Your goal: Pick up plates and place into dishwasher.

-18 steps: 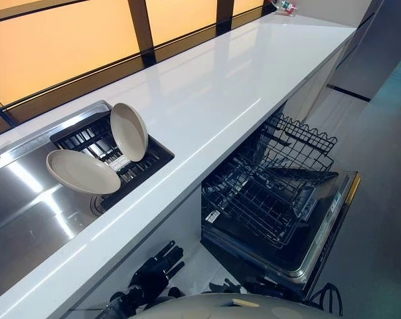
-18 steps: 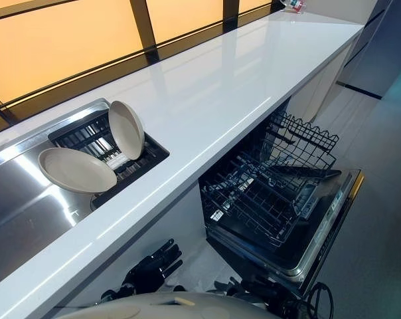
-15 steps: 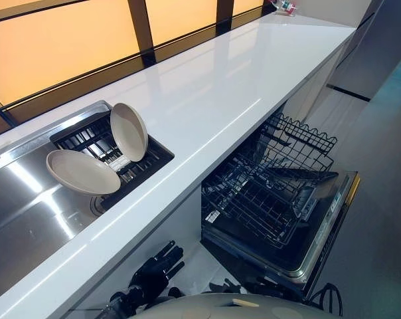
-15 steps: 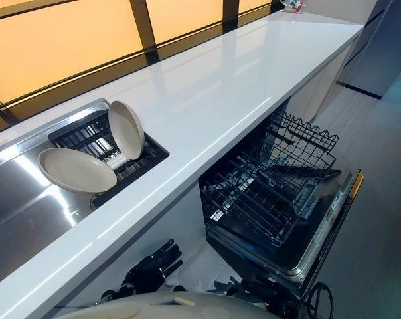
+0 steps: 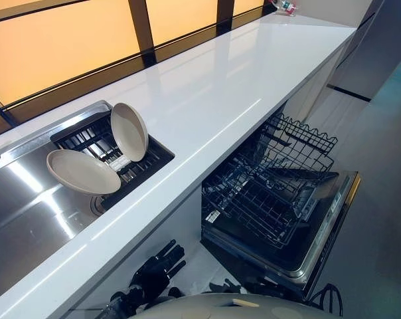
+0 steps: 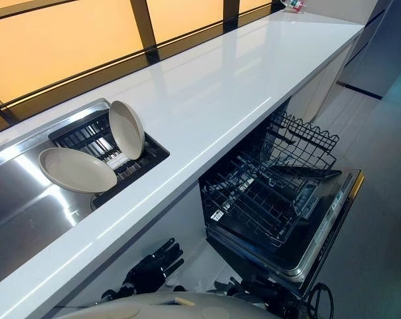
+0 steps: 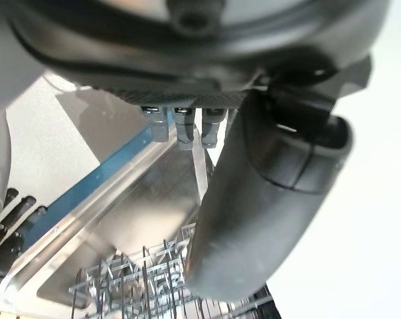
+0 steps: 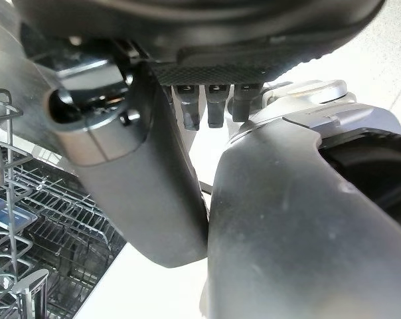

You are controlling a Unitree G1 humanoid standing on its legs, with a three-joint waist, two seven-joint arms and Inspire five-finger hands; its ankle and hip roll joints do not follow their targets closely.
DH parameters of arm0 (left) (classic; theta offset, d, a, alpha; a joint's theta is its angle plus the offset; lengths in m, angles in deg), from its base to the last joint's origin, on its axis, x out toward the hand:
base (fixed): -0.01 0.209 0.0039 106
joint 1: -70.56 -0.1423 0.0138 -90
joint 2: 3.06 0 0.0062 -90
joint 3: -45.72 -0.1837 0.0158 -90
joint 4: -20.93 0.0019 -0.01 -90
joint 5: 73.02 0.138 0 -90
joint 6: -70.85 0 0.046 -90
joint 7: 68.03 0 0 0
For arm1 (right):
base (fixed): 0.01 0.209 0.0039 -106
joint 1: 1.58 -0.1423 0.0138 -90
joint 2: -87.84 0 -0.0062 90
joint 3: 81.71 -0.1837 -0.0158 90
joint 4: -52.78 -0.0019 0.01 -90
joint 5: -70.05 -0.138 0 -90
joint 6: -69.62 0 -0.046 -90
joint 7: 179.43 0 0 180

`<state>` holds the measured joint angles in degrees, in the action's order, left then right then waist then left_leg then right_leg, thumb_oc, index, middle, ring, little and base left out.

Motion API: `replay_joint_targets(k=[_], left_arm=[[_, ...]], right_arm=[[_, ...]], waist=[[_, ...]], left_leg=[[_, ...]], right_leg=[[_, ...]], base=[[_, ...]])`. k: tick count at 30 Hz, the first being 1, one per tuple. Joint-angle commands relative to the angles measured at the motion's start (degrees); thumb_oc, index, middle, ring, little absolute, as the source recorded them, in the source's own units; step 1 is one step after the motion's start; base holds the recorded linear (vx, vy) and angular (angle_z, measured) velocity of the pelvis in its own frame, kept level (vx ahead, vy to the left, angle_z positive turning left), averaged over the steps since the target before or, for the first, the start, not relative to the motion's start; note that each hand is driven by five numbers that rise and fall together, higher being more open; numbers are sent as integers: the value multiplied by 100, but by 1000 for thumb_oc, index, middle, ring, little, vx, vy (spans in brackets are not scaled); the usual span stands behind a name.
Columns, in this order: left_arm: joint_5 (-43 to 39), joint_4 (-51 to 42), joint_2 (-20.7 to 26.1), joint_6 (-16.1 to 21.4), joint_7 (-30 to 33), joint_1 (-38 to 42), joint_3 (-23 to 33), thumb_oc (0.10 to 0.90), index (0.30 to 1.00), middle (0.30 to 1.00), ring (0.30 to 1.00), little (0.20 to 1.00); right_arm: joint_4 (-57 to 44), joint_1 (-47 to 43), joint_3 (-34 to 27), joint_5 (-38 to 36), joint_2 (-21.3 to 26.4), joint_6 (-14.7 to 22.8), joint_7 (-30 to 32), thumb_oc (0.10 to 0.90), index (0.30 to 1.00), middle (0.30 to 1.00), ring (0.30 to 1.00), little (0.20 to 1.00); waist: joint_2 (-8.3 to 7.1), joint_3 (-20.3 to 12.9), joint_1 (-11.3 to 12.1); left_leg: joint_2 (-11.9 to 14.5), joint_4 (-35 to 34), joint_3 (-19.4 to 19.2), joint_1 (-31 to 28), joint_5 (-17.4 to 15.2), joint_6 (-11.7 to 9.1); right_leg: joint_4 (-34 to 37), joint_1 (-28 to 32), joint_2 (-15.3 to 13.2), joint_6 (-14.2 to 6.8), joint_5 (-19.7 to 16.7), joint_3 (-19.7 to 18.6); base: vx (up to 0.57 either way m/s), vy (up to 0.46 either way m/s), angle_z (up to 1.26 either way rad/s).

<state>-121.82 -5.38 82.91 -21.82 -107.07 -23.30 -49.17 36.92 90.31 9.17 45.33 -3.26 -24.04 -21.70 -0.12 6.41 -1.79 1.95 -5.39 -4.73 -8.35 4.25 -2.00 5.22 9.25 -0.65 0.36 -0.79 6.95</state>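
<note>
A: White countertop (image 5: pixel 207 93) runs under the amber window, with a steel sink (image 5: pixel 28 212) at its left end. 2 beige plates sit at the sink's black drying rack (image 5: pixel 97 136): the upright plate (image 5: pixel 129 131) stands in the slots, and the flat plate (image 5: pixel 82 172) leans on the rack's near edge.

B: And the hands?

A: Left hand (image 5: pixel 157 269) hangs low under the counter edge, fingers straight and spread, holding nothing. Right hand (image 5: pixel 257 287) is also low by the dishwasher; I cannot tell its fingers.

B: Dishwasher?

A: Door down, lower dishwasher rack (image 5: pixel 267 193) pulled out.

B: Then I'd raise the left hand clear of the counter lip first, and pinch the nearer plate's rim.
</note>
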Motion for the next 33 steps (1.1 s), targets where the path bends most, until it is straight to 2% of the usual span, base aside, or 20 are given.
replay_joint_targets(k=[1,5,11,16,19,21,23,24,25,27,28,29,30,33], left_arm=[[304,-471,-106,537,-533,563,-282,800,900,900,900,900],[334,-814,-89,630,-633,616,-415,800,900,900,900,900],[320,-1455,-51,522,-1411,625,-552,800,900,900,900,900],[311,-2189,-25,305,-2120,593,-685,800,900,900,900,900],[511,-2815,55,-78,-2620,563,-795,800,900,900,900,900],[628,-3363,115,-473,-3041,569,-896,800,900,900,900,900],[439,-3886,129,-1100,-3507,596,-926,800,900,900,900,900],[377,-4011,115,-1251,-3563,599,-929,800,900,900,900,900],[141,-4323,63,-1700,-3816,614,-924,800,900,900,900,900],[-904,-5192,-91,-3013,-3936,703,-941,800,900,900,900,900],[-1411,-5474,-147,-3378,-3839,750,-999,800,900,900,900,900],[-2433,-5877,-227,-3864,-3680,882,-1131,800,900,900,900,900],[-3056,-6080,-244,-3966,-3447,953,-1238,800,900,900,900,900],[-4011,-6465,-253,-3872,-3004,1108,-1359,800,900,900,900,900]], right_arm=[[196,-277,81,-106,-44,-39,-87,800,900,900,900,900],[193,-331,54,-149,30,-93,-133,800,900,900,900,900],[127,-290,4,-163,19,-167,-130,800,900,900,900,900],[148,-281,-45,-144,73,-93,-116,800,900,900,900,900],[144,-285,-103,-184,96,-44,-178,800,900,900,900,900],[168,-277,-125,-167,85,4,-236,800,900,900,900,900],[159,-269,-136,-160,82,8,-256,800,900,900,900,900],[166,-267,-139,-155,81,13,-259,800,900,900,900,900],[186,-261,-150,-132,75,28,-259,800,900,900,900,900],[243,-246,-182,-44,56,73,-240,800,900,900,900,900],[278,-247,-183,-15,43,99,-227,800,900,900,900,900],[328,-265,-158,-13,19,127,-214,800,900,900,900,900],[345,-281,-119,-44,7,136,-213,800,900,900,900,900],[353,-309,-52,-75,-34,144,-210,800,900,900,900,900]], waist=[[165,169,24],[190,150,42],[241,119,40],[250,158,48],[254,162,49],[269,154,43],[288,150,36],[291,149,34],[300,146,30],[306,133,25],[302,130,22],[283,124,13],[272,125,3],[248,120,-10]], left_leg=[[-566,253,-11,-109,-927,342],[-576,101,-31,-147,-872,291],[-520,47,-12,-39,-784,244],[-540,64,-5,-69,-831,286],[-551,70,8,-91,-862,309],[-541,66,12,-94,-864,321],[-531,52,22,-90,-861,336],[-529,49,22,-92,-863,339],[-524,42,21,-97,-869,349],[-528,39,39,-110,-916,381],[-529,39,42,-122,-936,390],[-523,39,37,-147,-978,397],[-521,39,35,-159,-992,392],[-522,39,31,-180,-1023,392]], right_leg=[[-840,-262,116,-298,712,208],[-520,-209,151,-354,522,239],[-606,-325,153,-377,542,199],[-603,-307,146,-369,547,184],[-538,-276,145,-381,514,117],[-581,-286,140,-390,534,97],[-642,-315,140,-391,561,85],[-657,-319,138,-393,569,84],[-685,-329,136,-395,582,80],[-716,-335,132,-390,603,55],[-725,-330,129,-388,607,50],[-722,-311,122,-384,607,46],[-722,-299,118,-381,610,46],[-710,-278,114,-379,610,52]], base=[[0,0,0],[-7,1,-2],[-21,1,-4],[-20,8,-2],[0,0,0],[0,0,0],[0,0,0],[0,0,0],[0,0,0],[0,0,0],[0,0,0],[0,0,0],[0,0,0],[0,0,0]])
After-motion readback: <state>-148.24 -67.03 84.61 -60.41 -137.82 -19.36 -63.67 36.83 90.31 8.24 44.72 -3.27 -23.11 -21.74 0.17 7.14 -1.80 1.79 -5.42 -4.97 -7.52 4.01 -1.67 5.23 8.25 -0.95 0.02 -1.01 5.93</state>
